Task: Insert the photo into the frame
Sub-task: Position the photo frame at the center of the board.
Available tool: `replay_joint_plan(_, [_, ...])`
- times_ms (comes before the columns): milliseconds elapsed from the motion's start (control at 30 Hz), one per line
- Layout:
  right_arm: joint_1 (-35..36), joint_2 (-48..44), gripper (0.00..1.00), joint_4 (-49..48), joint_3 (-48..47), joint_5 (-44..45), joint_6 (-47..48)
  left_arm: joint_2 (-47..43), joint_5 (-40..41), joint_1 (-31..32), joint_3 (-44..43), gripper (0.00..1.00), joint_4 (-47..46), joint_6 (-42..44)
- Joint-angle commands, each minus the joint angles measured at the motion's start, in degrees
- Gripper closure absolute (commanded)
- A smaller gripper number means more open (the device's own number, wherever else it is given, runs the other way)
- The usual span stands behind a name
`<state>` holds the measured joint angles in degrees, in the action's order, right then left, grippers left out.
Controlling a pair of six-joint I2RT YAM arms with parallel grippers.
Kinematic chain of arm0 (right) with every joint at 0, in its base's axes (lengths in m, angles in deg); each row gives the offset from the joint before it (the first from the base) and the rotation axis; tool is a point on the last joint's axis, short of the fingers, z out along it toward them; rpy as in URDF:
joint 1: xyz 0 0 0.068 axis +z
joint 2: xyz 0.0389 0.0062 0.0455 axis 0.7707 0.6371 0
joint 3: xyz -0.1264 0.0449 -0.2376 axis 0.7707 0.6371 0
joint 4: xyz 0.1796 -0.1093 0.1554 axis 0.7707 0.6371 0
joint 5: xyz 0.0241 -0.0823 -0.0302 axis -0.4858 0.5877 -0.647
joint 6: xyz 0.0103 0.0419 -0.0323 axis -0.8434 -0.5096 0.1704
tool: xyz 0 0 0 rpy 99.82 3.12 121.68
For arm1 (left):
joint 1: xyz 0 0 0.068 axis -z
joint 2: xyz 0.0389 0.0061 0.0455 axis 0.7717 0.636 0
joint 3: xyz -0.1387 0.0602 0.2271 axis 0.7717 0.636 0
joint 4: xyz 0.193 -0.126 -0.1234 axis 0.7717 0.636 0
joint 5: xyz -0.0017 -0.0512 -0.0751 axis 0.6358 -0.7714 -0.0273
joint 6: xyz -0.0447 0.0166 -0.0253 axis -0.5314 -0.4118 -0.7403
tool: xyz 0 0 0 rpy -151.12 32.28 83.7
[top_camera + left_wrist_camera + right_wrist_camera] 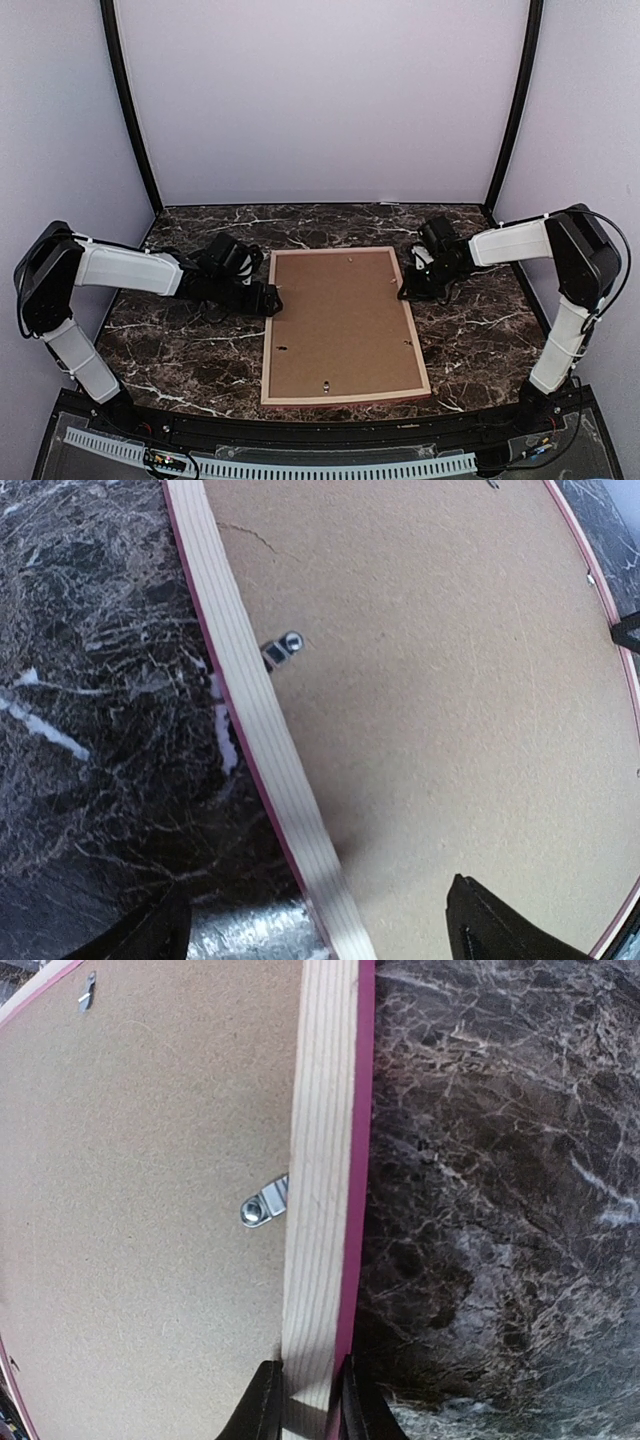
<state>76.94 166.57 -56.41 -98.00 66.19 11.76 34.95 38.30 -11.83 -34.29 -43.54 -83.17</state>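
Frame: the frame [346,394] lies flat in the middle of the table with its pale wood back facing up. It is a rectangle only a little longer than it is wide.
Wood: the right wrist view shows straight grain lines along the frame's rail [320,1140]. A bright pink strip runs down its outer side.
Board: a brown board [342,320] fills the frame. It looks rough and speckled, like pressed card.
Clips: a small shiny metal clip [262,1205] sits on the board, right against the rail. The left wrist view shows a second clip [283,647] on the other long side. From the top they are only tiny dots.
Table: the table [470,340] is dark stone with white veins.
Right gripper: the right gripper [405,290] is at the frame's right side, near the far corner. Its black fingers [262,1405] pinch the wood rail, one on each side.
Left gripper: the left gripper [272,300] is at the frame's left side. Its fingers [500,925] are wide apart, one over the board and one over the table, with the rail between them.
Top view only: both white arms reach in from the sides.
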Motion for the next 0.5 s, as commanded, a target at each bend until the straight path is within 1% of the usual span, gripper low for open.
replay_joint_plan(0, [-1.54,1.92,0.84,-2.32,1.11,3.74,-2.21,-4.43,-1.99,2.32,3.13,0.08,3.05,0.22])
replay_joint_plan(100, [-1.99,2.49,0.89,-2.99,0.33,3.76,-2.56,-5.65,-2.17,4.43,4.29,0.07,3.97,-0.09])
replay_joint_plan(300, [-2.05,3.47,0.90,-3.05,-0.25,3.27,-2.20,-4.94,-2.05,8.26,4.61,0.06,5.94,0.33])
replay_joint_plan(467, [-2.09,2.99,0.90,-3.45,0.54,3.17,-2.20,-4.42,-1.82,9.83,4.74,0.06,6.60,1.15])
